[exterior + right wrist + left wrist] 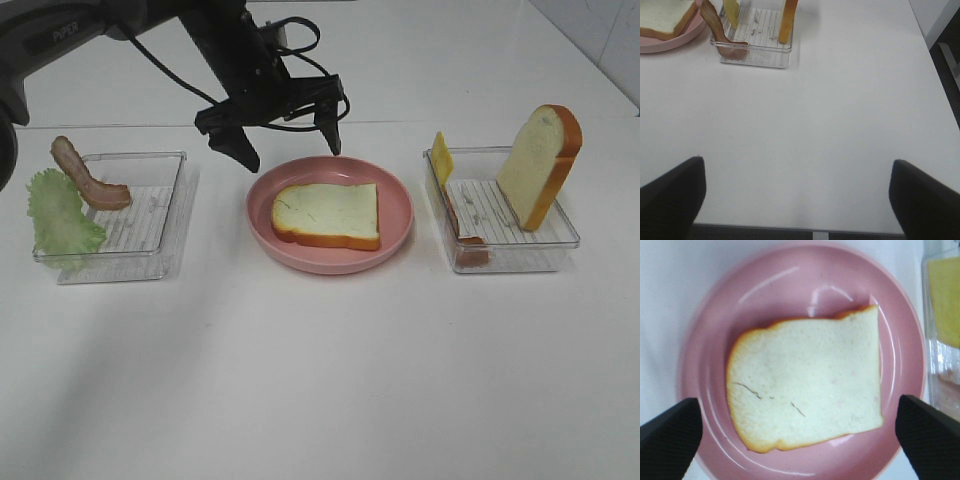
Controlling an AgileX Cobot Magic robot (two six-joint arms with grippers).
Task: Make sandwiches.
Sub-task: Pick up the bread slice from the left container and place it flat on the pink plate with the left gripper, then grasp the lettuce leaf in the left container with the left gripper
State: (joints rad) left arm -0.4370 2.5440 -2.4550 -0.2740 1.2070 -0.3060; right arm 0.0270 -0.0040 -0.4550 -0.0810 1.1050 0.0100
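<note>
- Bread slice (327,213): lay flat on the pink plate (396,205)
- Second bread slice (540,165): leaned upright in a clear tray (520,258)
- Left gripper (293,156): hung wide open above the plate, empty
- Right gripper (797,195): hovered wide open over the table (840,100), empty

The pink plate (805,285) is glossy, catching highlights — the bread slice (805,385) on it looks matt and slightly spongy. Trays (140,220) are clear ribbed plastic; the white bench (815,125) is smooth.
</note>
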